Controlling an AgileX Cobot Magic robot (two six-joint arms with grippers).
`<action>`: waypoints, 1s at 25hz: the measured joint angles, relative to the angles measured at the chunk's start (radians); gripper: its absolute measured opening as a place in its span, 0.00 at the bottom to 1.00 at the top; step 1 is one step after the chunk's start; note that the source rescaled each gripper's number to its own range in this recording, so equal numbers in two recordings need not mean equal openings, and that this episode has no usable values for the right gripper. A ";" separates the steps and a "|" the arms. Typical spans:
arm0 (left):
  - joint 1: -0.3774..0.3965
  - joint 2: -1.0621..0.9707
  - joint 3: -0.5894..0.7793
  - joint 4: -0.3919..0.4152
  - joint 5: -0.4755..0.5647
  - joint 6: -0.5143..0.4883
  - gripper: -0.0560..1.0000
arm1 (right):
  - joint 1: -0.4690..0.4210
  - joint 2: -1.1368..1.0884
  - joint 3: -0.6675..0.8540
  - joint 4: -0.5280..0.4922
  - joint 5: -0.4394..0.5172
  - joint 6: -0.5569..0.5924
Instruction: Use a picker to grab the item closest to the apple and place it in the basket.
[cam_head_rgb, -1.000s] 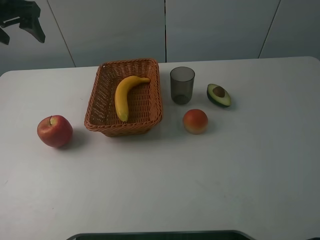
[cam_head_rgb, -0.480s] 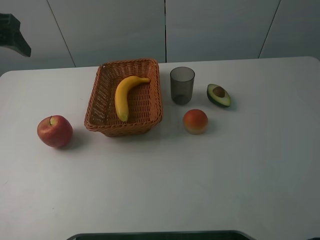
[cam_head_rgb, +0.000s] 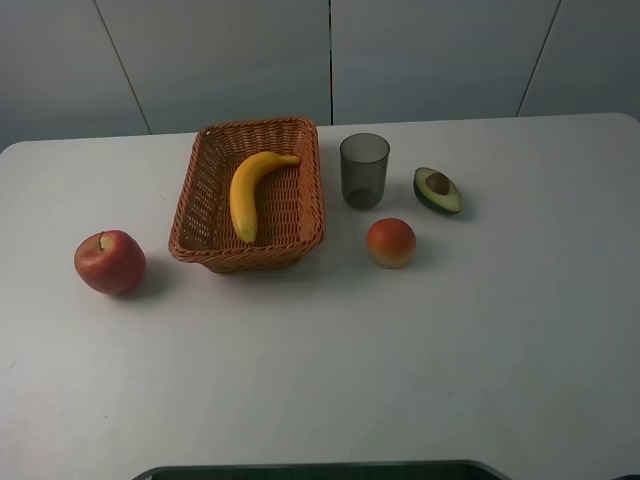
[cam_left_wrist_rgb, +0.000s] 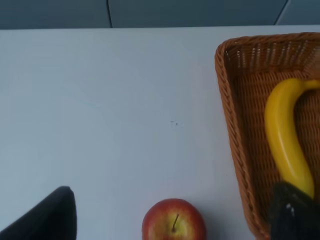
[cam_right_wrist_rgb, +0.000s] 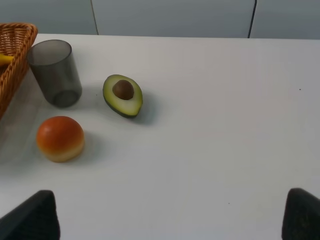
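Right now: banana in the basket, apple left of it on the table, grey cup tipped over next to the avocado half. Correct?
One thing is off: the grey cup isn't tipped over. It stands upright, open end up, as the exterior high view shows. The rest holds: the banana lies in the basket, the apple sits left of it on the table, and the avocado half is beside the cup.

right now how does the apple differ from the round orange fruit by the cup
The apple is deep red with a stem and yellow patch on top; the orange fruit fades from red-orange to pale yellow at its base, with no visible stem. The apple looks somewhat larger. It sits alone left of the basket; the orange fruit sits right of it, near the cup. Both are round and rest on the table.
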 joint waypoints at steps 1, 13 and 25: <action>0.000 -0.020 0.000 -0.005 0.015 0.000 0.99 | 0.000 0.000 0.000 0.000 0.000 0.000; 0.000 -0.248 0.031 -0.029 0.186 0.042 0.99 | 0.000 0.000 0.000 0.000 0.000 0.002; 0.000 -0.617 0.302 -0.033 0.217 0.077 0.99 | 0.000 0.000 0.000 0.000 0.000 0.002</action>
